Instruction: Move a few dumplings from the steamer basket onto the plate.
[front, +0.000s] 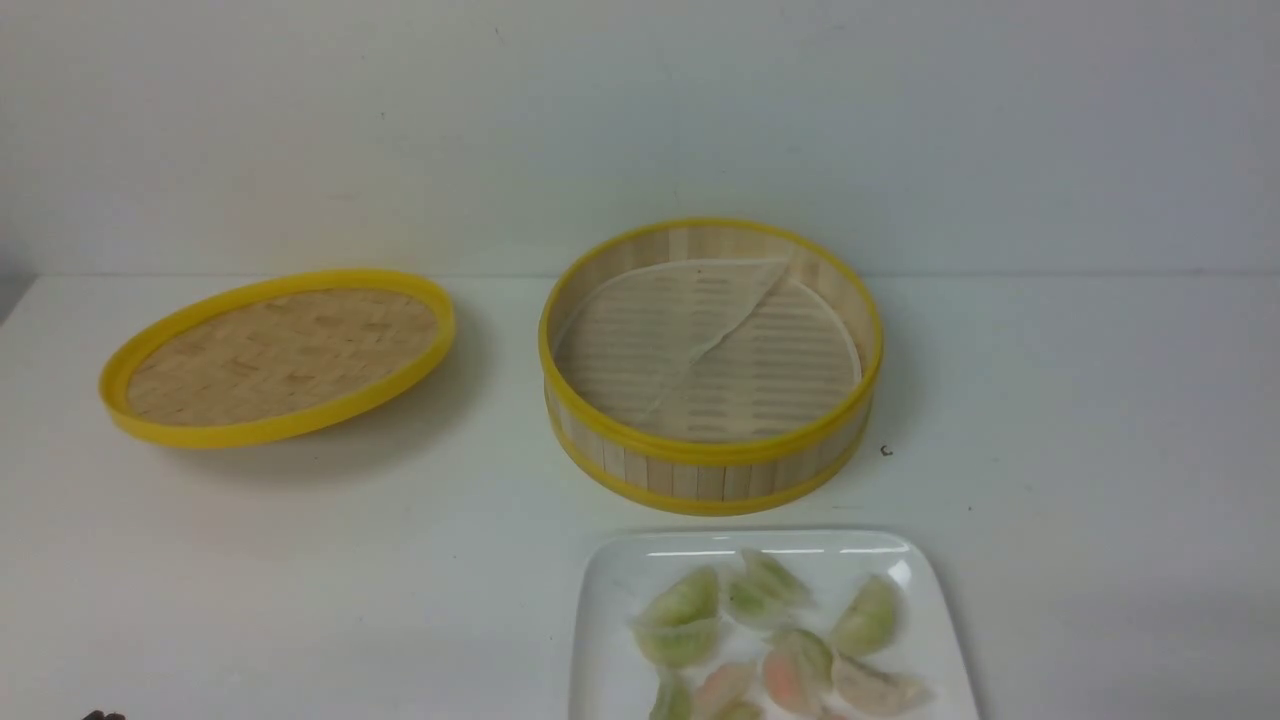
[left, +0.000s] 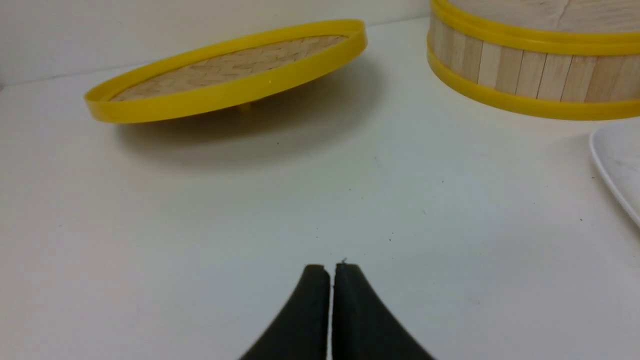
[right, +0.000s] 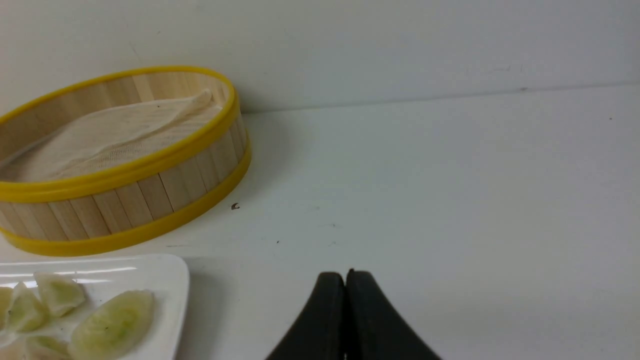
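Sitting nearest, the white plate (front: 610, 600) holds the dumplings (front: 775, 640): about ten show, mostly pale green, two or three pinkish, with the frame's lower edge cutting some off. Both the left gripper (left: 330, 267) and right gripper (right: 345, 274) hover over bare table (front: 300, 580), jaws pressed together, holding nothing. Beyond the plate, the steamer basket (front: 700, 470) contains only its creased paper liner (front: 690, 340). Left of it one woven lid (front: 275, 355) rests tilted. No writing shows.
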